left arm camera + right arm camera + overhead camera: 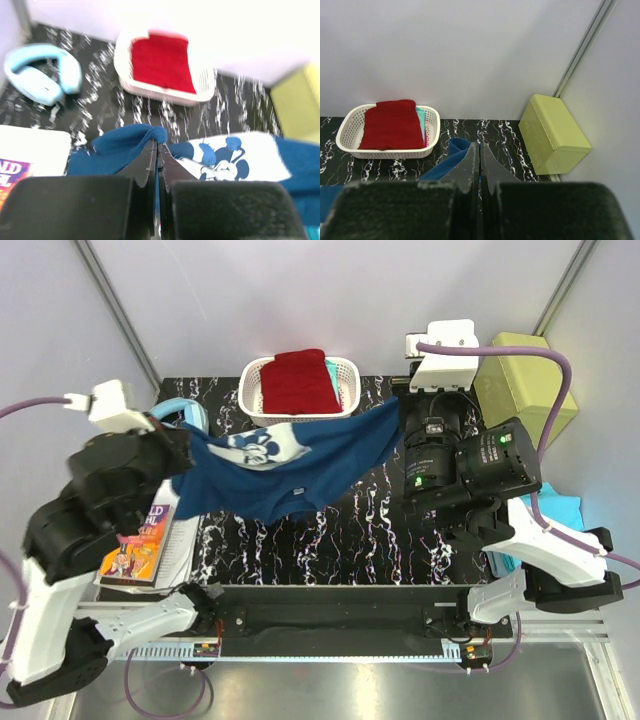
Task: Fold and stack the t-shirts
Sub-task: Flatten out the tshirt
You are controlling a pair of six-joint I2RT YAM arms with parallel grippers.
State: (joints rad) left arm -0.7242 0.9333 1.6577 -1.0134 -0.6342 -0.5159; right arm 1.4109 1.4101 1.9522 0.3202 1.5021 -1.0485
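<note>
The navy t-shirt (300, 465) with a white cartoon-mouse print hangs stretched in the air between my two grippers, above the black marbled table (340, 540). My left gripper (185, 455) is shut on its left edge; the wrist view shows blue cloth (120, 145) pinched at the closed tips (158, 145). My right gripper (400, 410) is shut on its right edge, with cloth (452, 152) beside the closed tips (479, 146). A folded dark red t-shirt (298, 380) lies in the white basket (255, 400), with turquoise cloth (421, 122) under it.
Light blue headphones (42, 72) lie at the table's back left. A book (140, 540) lies at the left edge. A yellow-green box (525, 380) stands on the table's right back corner. Turquoise cloth (565, 510) lies right of the right arm.
</note>
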